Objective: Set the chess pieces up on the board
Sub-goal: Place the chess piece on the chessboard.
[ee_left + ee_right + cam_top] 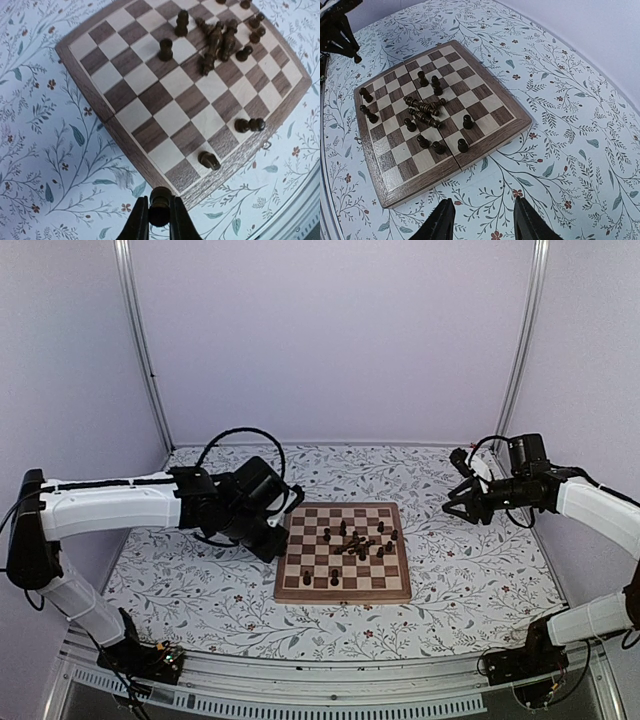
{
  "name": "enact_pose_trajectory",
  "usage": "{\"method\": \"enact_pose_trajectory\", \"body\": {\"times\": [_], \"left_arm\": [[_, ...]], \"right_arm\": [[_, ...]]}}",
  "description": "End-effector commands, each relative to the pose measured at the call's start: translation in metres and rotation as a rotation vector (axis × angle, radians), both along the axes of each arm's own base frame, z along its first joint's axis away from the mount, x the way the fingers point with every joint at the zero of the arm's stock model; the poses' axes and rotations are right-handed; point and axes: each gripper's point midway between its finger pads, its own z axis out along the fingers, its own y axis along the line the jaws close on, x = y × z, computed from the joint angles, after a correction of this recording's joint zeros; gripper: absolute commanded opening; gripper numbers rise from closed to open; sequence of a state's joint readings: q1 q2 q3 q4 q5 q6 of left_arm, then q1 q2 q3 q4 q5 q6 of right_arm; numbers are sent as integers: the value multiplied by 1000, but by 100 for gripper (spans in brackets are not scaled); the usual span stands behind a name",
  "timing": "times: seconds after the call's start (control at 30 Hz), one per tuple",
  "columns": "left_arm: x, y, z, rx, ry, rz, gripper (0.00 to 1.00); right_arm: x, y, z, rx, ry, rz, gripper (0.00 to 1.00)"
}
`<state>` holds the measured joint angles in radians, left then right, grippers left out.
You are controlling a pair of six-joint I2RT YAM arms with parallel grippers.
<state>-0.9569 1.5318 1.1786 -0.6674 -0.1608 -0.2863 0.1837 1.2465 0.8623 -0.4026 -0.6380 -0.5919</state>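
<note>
The wooden board lies mid-table; it also shows in the left wrist view and the right wrist view. Several dark chess pieces stand on it, and a few lie toppled in a heap near its middle. My left gripper is shut on one dark chess piece and holds it just off the board's left edge, above the near-left corner. My right gripper is open and empty, held above the cloth to the right of the board.
The table wears a floral-patterned cloth. Metal frame posts stand at the back corners. A metal rail runs along the near edge.
</note>
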Motion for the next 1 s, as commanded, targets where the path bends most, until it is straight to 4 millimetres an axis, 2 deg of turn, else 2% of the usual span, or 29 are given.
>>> {"method": "enact_pose_trajectory", "body": {"times": [0.0, 0.13, 0.27, 0.43, 0.97], "left_arm": [[-23, -4, -20, -29, 68, 0, 3], [-29, -8, -37, -14, 87, -10, 3], [-34, -17, -46, -2, 98, -31, 3], [-33, -19, -59, 30, 111, -35, 3], [-30, -16, -79, 84, 111, -29, 3]], "right_arm": [[0, 0, -10, -6, 20, 4, 44], [0, -1, -13, -10, 29, 2, 44], [0, -2, -15, -15, 30, -1, 44], [0, -2, -16, -18, 31, 1, 44], [-1, -1, -16, -17, 32, 6, 44]]}}
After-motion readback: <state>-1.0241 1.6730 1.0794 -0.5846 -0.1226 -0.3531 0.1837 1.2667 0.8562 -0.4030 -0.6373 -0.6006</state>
